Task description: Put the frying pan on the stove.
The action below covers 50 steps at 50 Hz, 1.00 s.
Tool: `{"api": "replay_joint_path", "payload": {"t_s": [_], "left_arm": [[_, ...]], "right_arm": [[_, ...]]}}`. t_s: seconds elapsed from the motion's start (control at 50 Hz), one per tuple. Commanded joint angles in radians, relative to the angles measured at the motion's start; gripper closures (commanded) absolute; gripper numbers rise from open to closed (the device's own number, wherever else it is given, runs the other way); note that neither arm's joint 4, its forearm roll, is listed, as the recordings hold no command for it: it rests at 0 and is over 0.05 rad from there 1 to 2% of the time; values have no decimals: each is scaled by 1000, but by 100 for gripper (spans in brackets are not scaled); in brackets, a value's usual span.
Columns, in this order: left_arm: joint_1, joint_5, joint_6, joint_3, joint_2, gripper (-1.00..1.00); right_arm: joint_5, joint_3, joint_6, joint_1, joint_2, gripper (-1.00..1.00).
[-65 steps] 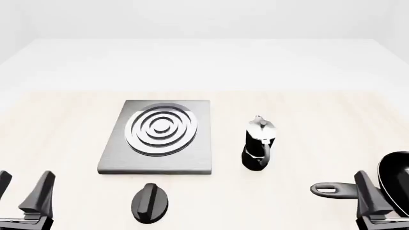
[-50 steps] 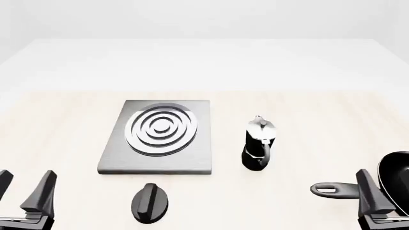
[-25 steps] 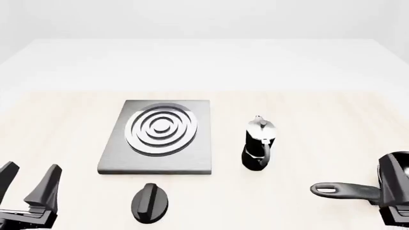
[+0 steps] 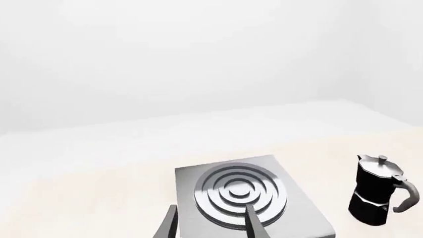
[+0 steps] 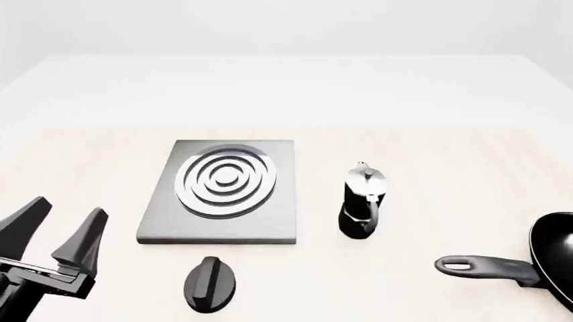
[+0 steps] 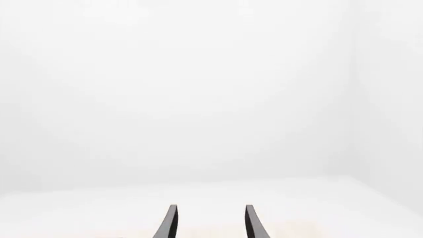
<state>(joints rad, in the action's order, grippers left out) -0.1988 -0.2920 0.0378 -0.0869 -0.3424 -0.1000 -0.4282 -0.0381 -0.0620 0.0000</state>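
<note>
The stove (image 5: 219, 191) lies flat mid-table with its rings bare, so I have a free landing spot. The pan (image 5: 555, 261) sits at the near right edge, handle pointing left toward the middle, which I judge offers the easiest grab. A moka pot (image 5: 363, 201) stands between them, a knob (image 5: 211, 284) near the stove's front. My left gripper (image 5: 61, 236) hovers near left, fingers spread, empty. My right gripper (image 6: 207, 223) shows parted fingertips aimed over the table.
</note>
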Motion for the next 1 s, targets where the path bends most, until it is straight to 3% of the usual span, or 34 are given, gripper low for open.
{"api": "replay_joint_path", "payload": {"t_s": [0.02,0.18,0.24,0.5,1.0], "left_arm": [[-78,-80,12,-38,-107,-100],[-131,-110,25,-76,-164,-100],[-178,-145,34,-101,-225,-100],[-287,-222,59,-173,-378,-100],[-521,-329,84,-347,-671,-100]], "right_arm": [[-55,-121,-12,-11,0,-100],[-103,-218,-25,-16,0,-100],[-163,-308,-34,-20,0,-100],[-312,-497,-48,-39,0,-100],[-318,-516,-55,-53,0,-100]]}}
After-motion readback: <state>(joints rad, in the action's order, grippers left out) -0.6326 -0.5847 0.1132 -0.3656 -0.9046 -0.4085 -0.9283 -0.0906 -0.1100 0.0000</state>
